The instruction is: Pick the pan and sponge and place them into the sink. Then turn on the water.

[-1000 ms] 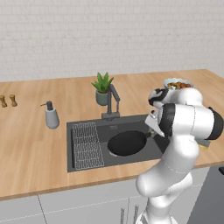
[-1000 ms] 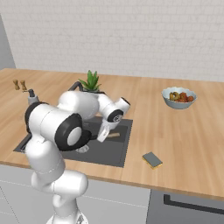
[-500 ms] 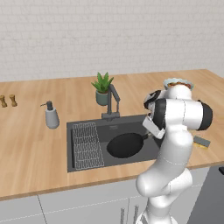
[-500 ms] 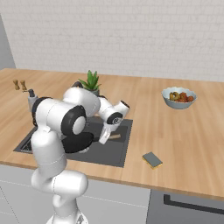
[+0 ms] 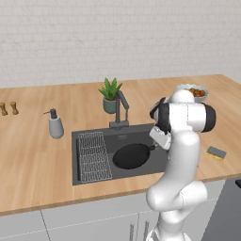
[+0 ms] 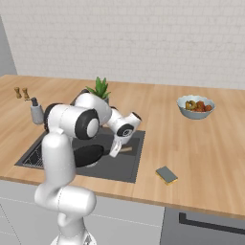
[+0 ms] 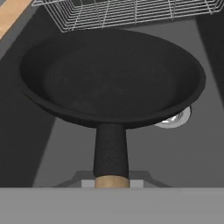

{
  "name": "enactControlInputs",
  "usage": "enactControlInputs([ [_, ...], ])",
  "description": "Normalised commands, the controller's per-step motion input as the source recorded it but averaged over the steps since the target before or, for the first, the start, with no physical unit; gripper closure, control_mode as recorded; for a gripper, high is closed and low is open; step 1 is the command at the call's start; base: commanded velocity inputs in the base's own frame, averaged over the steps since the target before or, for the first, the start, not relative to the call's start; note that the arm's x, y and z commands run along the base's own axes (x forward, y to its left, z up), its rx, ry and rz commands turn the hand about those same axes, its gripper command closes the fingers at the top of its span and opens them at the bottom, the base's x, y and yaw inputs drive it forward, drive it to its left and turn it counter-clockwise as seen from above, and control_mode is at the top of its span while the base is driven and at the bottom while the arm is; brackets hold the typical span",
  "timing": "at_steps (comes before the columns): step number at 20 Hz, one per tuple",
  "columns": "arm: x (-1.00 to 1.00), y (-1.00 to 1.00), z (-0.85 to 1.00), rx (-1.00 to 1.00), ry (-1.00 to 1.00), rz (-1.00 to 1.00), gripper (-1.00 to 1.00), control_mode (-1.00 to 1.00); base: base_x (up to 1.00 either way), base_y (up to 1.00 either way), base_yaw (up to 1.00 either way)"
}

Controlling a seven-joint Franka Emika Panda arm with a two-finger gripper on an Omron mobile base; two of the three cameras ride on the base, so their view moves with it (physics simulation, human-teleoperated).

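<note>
While the wooden table carries the dark sink, the black pan sits inside it beside the wire rack, fingers closed on its handle; the sponge lies on the table, well apart.

Even, soft rendered light (slightly blurry)

Wooden counter: sponge, fruit bowl, soap dispenser, potted plant
</note>
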Motion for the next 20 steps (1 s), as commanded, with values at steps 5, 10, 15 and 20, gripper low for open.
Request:
enactControlInputs([
  [5,0.27,0.15,-0.32,0.00,0.00,0.01,1.00,-1.00,0.00,0.00,0.00],
  [10,0.28,0.20,-0.42,-0.01,0.00,0.01,1.00,-1.00,0.00,0.00,0.00],
  [15,0.36,0.27,-0.59,-0.05,0.00,0.01,1.00,-1.00,0.00,0.00,0.00],
  [20,0.35,0.09,-0.48,-0.03,0.00,0.00,1.00,-1.00,0.00,0.00,0.00],
])
